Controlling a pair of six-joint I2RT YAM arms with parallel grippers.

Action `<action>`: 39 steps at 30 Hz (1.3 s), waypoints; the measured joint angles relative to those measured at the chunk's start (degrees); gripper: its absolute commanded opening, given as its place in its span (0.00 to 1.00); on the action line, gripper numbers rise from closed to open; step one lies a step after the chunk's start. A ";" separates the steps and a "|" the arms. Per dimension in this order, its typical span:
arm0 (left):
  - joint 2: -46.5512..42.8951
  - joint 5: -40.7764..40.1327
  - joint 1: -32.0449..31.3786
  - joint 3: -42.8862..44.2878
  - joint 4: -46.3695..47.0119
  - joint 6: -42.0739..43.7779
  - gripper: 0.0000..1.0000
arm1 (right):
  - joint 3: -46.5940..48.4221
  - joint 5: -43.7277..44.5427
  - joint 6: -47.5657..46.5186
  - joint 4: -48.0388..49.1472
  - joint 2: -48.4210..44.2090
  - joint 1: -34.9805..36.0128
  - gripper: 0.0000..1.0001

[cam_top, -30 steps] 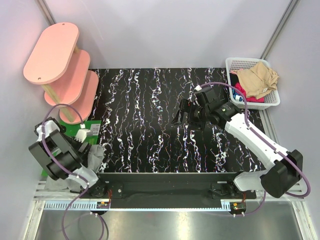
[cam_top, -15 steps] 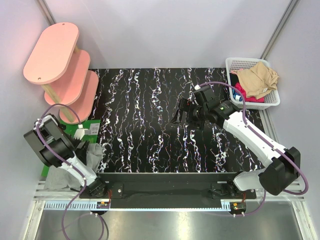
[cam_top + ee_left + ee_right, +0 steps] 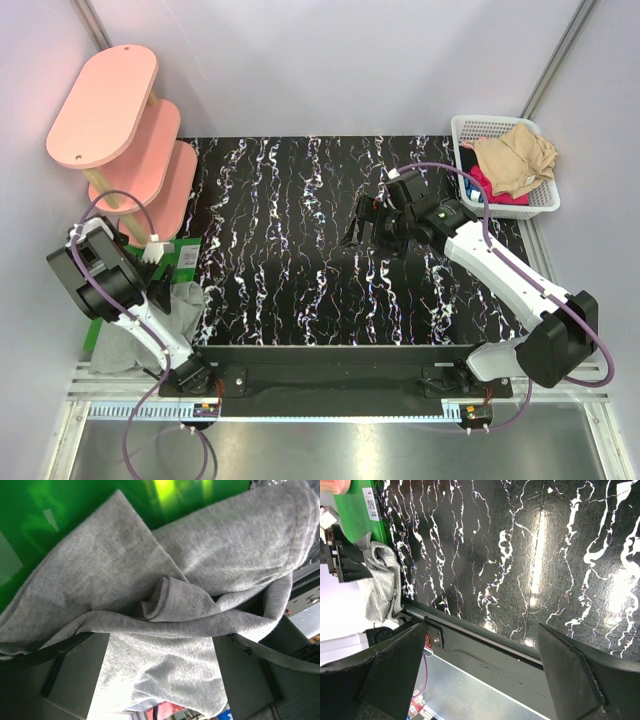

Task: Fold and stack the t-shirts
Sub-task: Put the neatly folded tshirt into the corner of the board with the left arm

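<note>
The heather grey t-shirt (image 3: 178, 305) lies crumpled at the table's near left corner, partly on the green mat (image 3: 186, 256) and hanging over the edge. It fills the left wrist view (image 3: 165, 595). My left gripper (image 3: 160, 288) is right over it with its jaws wide apart, and cloth lies loose between the fingers (image 3: 75, 670). My right gripper (image 3: 365, 228) is open and empty above the middle right of the black marbled table (image 3: 290, 200). A tan t-shirt (image 3: 515, 160) and a red one (image 3: 481, 181) lie in the white basket (image 3: 545, 203).
A pink three-tier shelf (image 3: 120, 130) stands at the far left, beside the mat. The basket is at the far right corner. The right wrist view shows the table's front rail (image 3: 485, 640) and the grey shirt (image 3: 381, 580) at the left.
My left arm has moved a little toward the far side, and the grey shirt now spreads further toward the near left corner. My right gripper has shifted only slightly.
</note>
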 measured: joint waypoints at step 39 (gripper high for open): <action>-25.11 0.87 9.88 -18.56 -3.32 11.56 0.92 | 38.88 -23.30 -2.49 14.12 57.61 12.85 1.00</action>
